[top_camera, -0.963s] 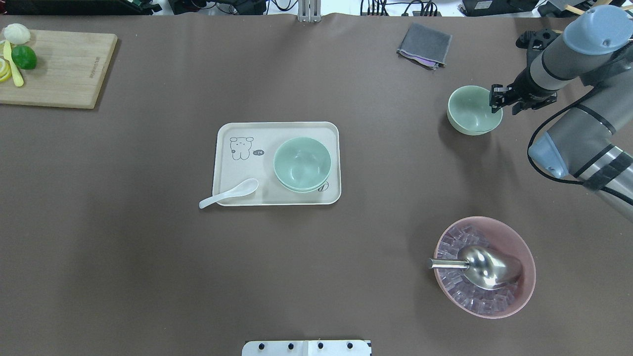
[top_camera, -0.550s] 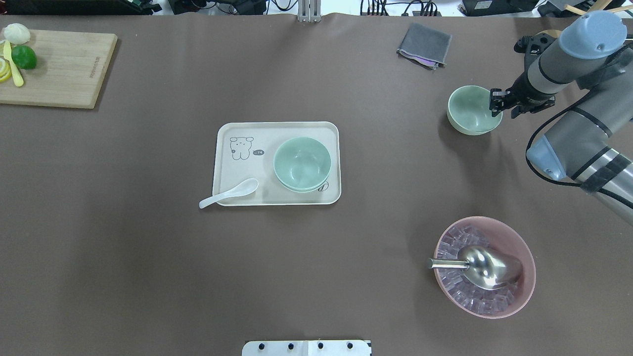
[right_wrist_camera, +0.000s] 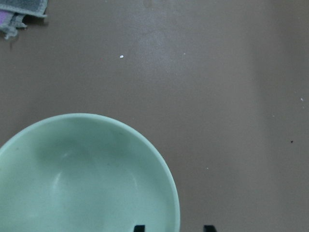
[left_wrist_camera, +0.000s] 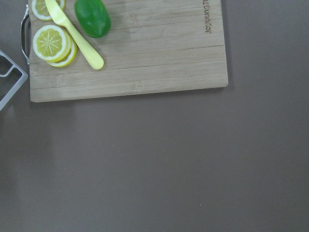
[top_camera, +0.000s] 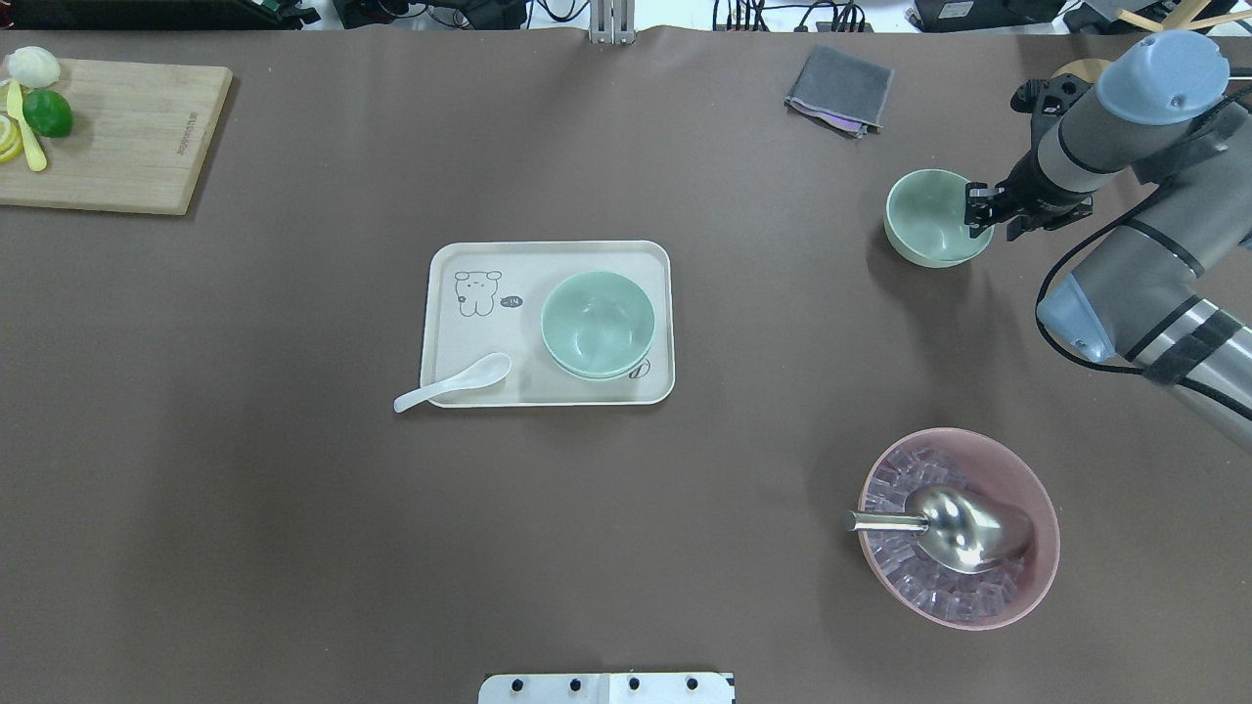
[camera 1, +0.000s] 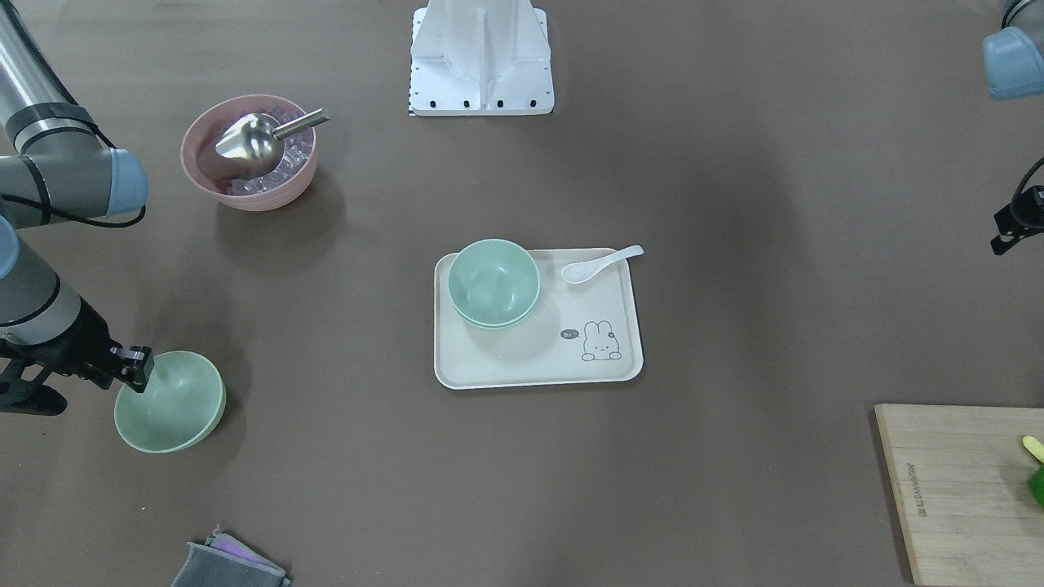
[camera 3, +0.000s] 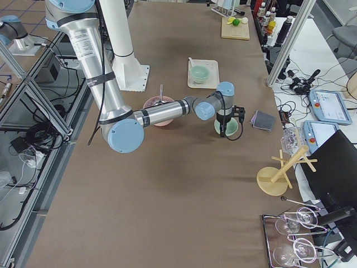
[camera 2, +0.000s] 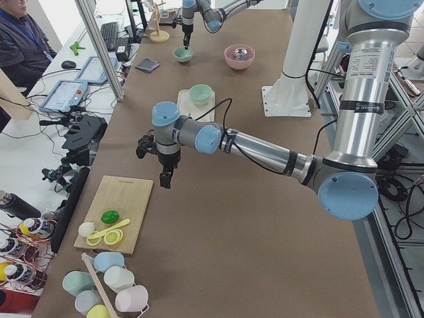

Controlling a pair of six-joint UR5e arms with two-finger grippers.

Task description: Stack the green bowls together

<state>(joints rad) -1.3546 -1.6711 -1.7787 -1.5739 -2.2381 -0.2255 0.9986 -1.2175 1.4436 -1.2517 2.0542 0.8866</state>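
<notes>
One green bowl sits on the cream tray (top_camera: 460, 332) at the table's middle, also in the front view (camera 1: 493, 281). The other green bowl (top_camera: 929, 220) stands alone at the far right on the table. My right gripper (top_camera: 978, 207) is open at this bowl's right rim. In the right wrist view its fingertips (right_wrist_camera: 139, 227) straddle the rim of the bowl (right_wrist_camera: 82, 179), one inside and one outside. My left gripper (camera 2: 164, 180) hangs over the table near the cutting board. I cannot tell whether it is open or shut.
A pink bowl (top_camera: 1051, 548) with ice and a metal scoop (top_camera: 963, 528) stands at the near right. A white spoon (top_camera: 455, 383) lies over the tray's edge. A grey cloth (top_camera: 841, 88) lies at the far right. A cutting board (top_camera: 127, 137) holds lime and lemon.
My right gripper has moved slightly left and lower onto the lone bowl's right rim. The bowls have not moved.
</notes>
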